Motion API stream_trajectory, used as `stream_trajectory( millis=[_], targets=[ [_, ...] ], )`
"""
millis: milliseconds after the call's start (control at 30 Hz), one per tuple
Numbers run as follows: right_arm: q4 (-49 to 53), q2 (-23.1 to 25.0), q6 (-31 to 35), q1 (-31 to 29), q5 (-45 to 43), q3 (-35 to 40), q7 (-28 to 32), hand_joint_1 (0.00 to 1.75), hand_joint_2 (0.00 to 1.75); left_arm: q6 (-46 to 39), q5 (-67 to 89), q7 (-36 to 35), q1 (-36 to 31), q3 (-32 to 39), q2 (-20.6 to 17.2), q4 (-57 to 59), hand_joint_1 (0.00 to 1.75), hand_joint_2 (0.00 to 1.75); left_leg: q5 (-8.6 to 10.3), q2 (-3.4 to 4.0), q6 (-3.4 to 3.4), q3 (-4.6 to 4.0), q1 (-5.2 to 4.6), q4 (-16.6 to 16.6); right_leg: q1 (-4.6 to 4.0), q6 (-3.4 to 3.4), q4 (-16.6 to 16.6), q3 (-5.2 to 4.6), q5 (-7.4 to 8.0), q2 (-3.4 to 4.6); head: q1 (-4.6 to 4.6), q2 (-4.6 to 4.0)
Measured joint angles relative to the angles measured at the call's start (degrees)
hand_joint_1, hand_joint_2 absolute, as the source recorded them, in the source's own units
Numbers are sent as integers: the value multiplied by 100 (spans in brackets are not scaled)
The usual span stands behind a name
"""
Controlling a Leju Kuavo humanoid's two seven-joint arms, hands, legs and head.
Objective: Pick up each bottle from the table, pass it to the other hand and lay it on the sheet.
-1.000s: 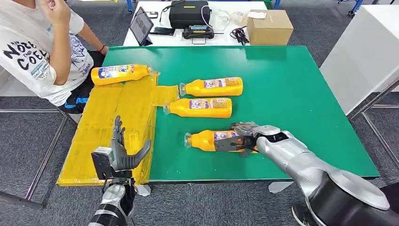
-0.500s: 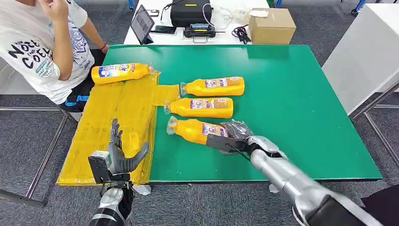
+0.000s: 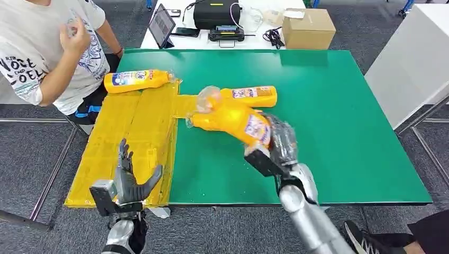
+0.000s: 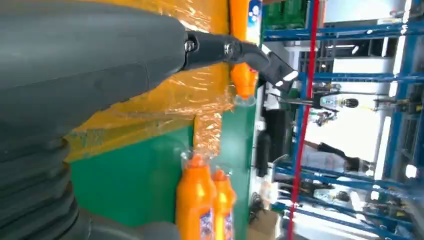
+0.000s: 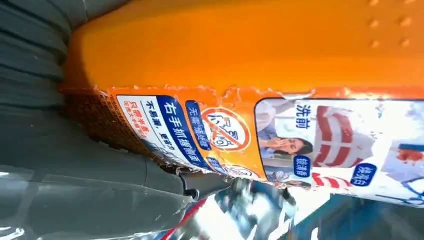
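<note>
Head view: the right robot hand [image 3: 279, 145] clamps the held bottle [image 3: 235, 117] by its base end, neck tilted up, above the counter [image 3: 339, 116]. The left robot hand [image 3: 128, 177] is empty, fingers spread, over the sheet [image 3: 132, 127]. Risk: the base-end grip may let the bottle pivot and slip during handover.

Left wrist view: 2 bottles [image 4: 205, 205] lie beside the sheet.

Right wrist view: the label [image 5: 250, 135] fills the grasp; a glossy surface may slide.

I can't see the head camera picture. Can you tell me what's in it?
The robot's right hand holds an orange bottle lifted above the green table. Its open left hand waits by the yellow sheet, where one bottle already lies, and a person sits nearby.
</note>
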State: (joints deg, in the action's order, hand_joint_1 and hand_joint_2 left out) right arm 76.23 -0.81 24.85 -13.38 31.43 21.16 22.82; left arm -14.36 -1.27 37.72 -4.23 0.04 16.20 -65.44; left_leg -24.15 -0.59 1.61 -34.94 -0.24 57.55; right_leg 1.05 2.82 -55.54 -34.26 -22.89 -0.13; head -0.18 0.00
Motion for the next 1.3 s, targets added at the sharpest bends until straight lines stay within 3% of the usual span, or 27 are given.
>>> stream_trajectory(
  millis=[133,233,400,533,767,1000,1300],
  targets=[
    [456,177,68,426,11,-375,143,175,175,160,-97,-110,119,-13,22,-245,0,175,-5,5,-2,2,-3,-1,5,0,2,-3,0,2,4,0],
    [552,302,31,658,-30,-560,501,175,175,738,-490,-451,202,-157,22,-379,0,175,-4,2,-2,3,-3,0,5,0,3,-1,0,2,7,0],
    [405,554,-151,1068,-92,-665,1035,175,175,1918,-1227,-960,347,-613,2,-543,0,175,-5,5,-2,2,-2,-1,5,0,2,-1,0,3,4,0],
    [114,800,-179,1286,-122,-663,1244,175,175,2164,-1358,-1049,419,-947,-26,-647,0,175,-5,5,-3,0,-2,-2,3,-1,2,-3,0,3,4,0],
    [-282,1021,-428,1313,-76,-536,1312,175,175,2416,-1366,-1134,433,-1224,-92,-741,0,175,-4,6,-3,2,-1,-3,4,-1,2,-2,0,4,7,0],
    [-1140,1381,-398,1197,-70,143,1388,175,175,2450,-1250,-1156,427,-1499,-101,-765,0,175,-4,5,-4,2,1,-3,1,-2,1,-3,-1,3,4,0],
    [-1551,1465,-706,924,-190,528,1268,175,175,2558,-1148,-1204,425,-1611,-136,-765,0,175,-4,7,-4,2,-1,-2,4,-1,2,-2,0,4,4,0]
  ],
)
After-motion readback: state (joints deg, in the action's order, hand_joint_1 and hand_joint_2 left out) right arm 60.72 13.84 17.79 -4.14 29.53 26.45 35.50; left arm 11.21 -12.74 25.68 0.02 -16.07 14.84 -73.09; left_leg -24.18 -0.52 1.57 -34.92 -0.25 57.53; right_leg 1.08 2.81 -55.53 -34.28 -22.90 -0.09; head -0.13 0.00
